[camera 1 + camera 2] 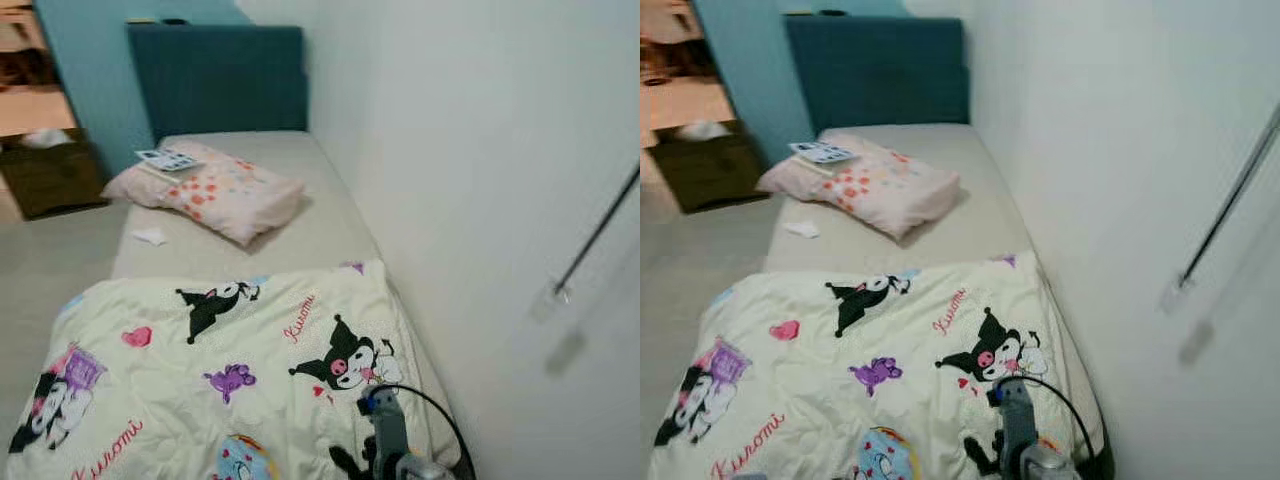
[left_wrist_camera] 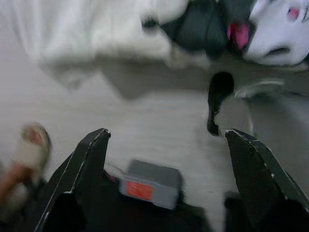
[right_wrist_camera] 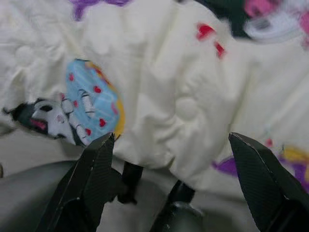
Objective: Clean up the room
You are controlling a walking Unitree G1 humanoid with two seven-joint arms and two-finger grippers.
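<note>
A cream quilt (image 1: 230, 370) printed with cartoon figures covers the near half of the bed. Beyond it a pink spotted pillow (image 1: 215, 190) lies on the bare mattress (image 1: 320, 230), with a printed booklet (image 1: 167, 159) on top. A small white scrap (image 1: 149, 236) lies on the mattress beside the pillow. My right arm (image 1: 388, 430) reaches over the quilt's near right corner. The right gripper (image 3: 169, 140) is open just above the quilt (image 3: 183, 87), holding nothing. The left gripper (image 2: 166, 135) is open and empty, low over the grey floor beside the quilt's hanging edge (image 2: 96, 29).
A teal headboard (image 1: 220, 75) stands at the far end, and a white wall (image 1: 480, 200) with a black rod (image 1: 600, 230) runs along the bed's right side. A brown box (image 1: 50, 175) sits on the floor at far left. A person's sandalled foot (image 2: 31, 145) is near the left gripper.
</note>
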